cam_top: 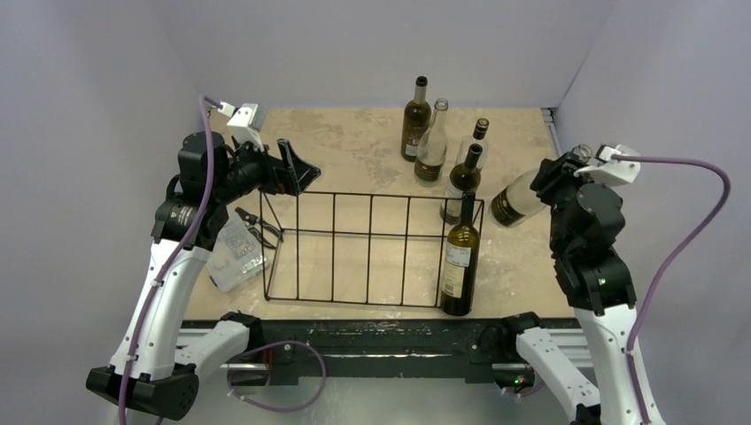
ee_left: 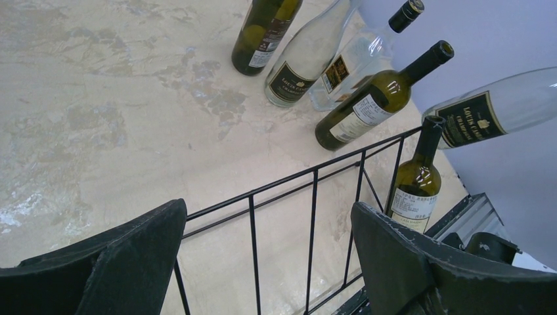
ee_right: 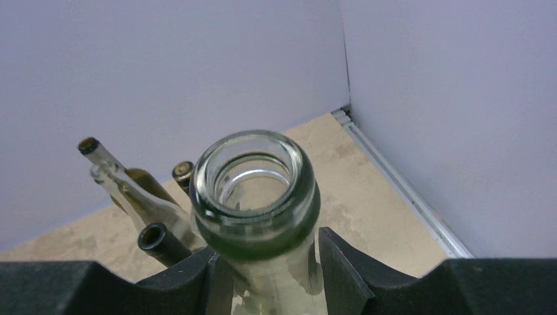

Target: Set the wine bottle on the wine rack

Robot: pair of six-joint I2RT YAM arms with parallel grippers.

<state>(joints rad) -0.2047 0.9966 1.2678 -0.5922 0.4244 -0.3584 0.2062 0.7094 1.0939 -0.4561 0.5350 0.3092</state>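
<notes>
We hold the clear bottle [cam_top: 518, 200] by its neck in the right gripper [ee_right: 266, 259], fingers closed just under the lip, probably so the body hangs free for lowering into the rack [cam_top: 372, 233]. The bottle is lifted off the table and tilted, with its base pointing left toward the rack's right end, where a dark bottle [cam_top: 460, 261] stands. The right arm is raised and bent, wrist turned left. The left gripper [cam_top: 299, 168] hovers over the rack's far left corner, fingers wide apart and empty, perhaps ready to steady the frame. Four more bottles [cam_top: 431, 146] stand beyond the rack.
</notes>
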